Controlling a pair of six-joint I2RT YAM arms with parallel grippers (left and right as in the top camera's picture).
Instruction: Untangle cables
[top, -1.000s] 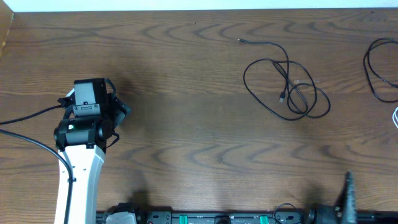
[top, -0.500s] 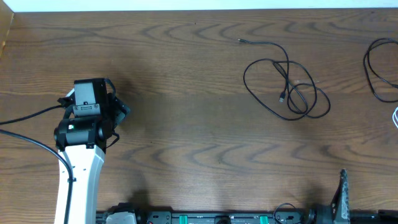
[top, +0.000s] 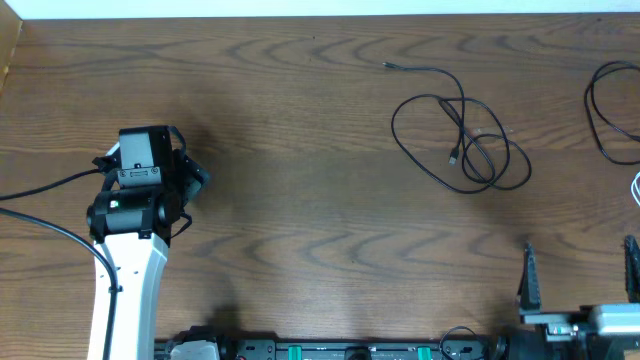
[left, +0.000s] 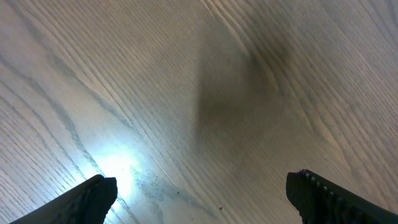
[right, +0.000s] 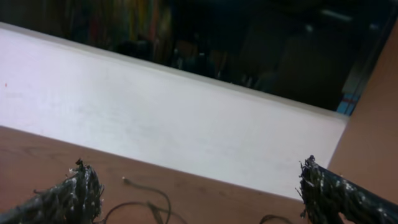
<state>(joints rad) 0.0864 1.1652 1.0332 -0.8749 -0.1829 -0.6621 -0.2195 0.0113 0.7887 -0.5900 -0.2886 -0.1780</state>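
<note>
- Where the wooden bench (top: 320, 200) meets its near edge, close to the near right corner, the right gripper (top: 579, 272) points toward the far edge. Its two fingers are spread wide and nothing is between them.
- Along the left edge, a white robot arm (top: 125, 270) reaches in from the near side. Its wrist is about midway between the near and far edges.
- The left gripper (left: 211, 196) faces down at bare wood grain, jaws wide apart and empty, with a bright glare patch on the surface below.
- At the right edge, a short piece of white cable (top: 636, 187) just shows, cut off by the picture.
- Right of centre, nearer the far edge, a black cable (top: 465, 140) lies in loose overlapping loops. One plug end (top: 385, 65) trails toward the far edge.
- Near the far right corner, a second black cable (top: 610, 110) curves in a loop, partly out of view and apart from the first.
- Both grippers are well apart from every cable.
</note>
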